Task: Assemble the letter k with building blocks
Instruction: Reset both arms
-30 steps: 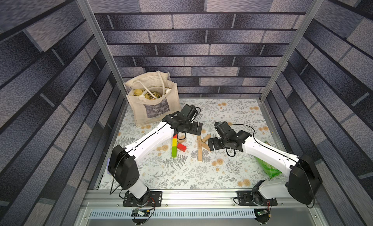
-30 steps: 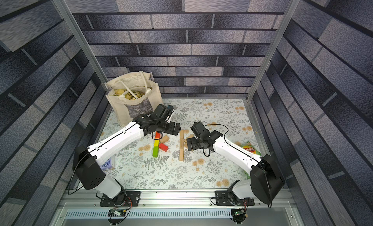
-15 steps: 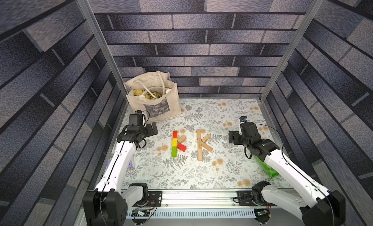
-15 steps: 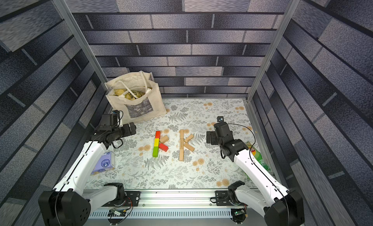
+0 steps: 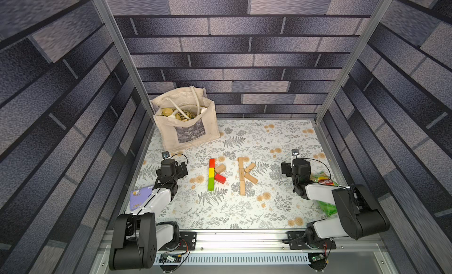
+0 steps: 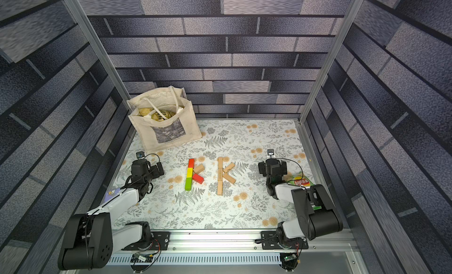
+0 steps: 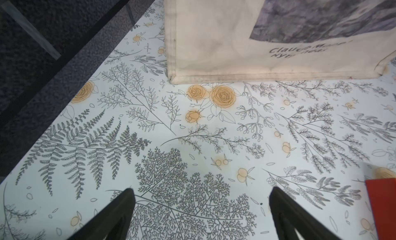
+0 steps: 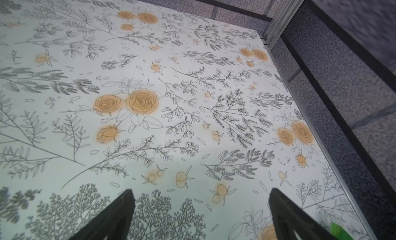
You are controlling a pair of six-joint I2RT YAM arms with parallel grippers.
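Fingers (image 7: 120, 209): left gripper (image 7: 201, 198) spread wide, empty, above the floral table (image 7: 192, 131).
Right side: right gripper (image 8: 201, 198) equally wide, holding nothing.
Blocks: building blocks (image 5: 211, 174) lie mid-table between the arms, two K shapes, one coloured, one plain wood.
Left wrist only: red block (image 7: 383, 209) edge, tote bag (image 7: 214, 35) base.
Right wrist only: green sliver (image 8: 338, 232), perhaps the crisp packet.
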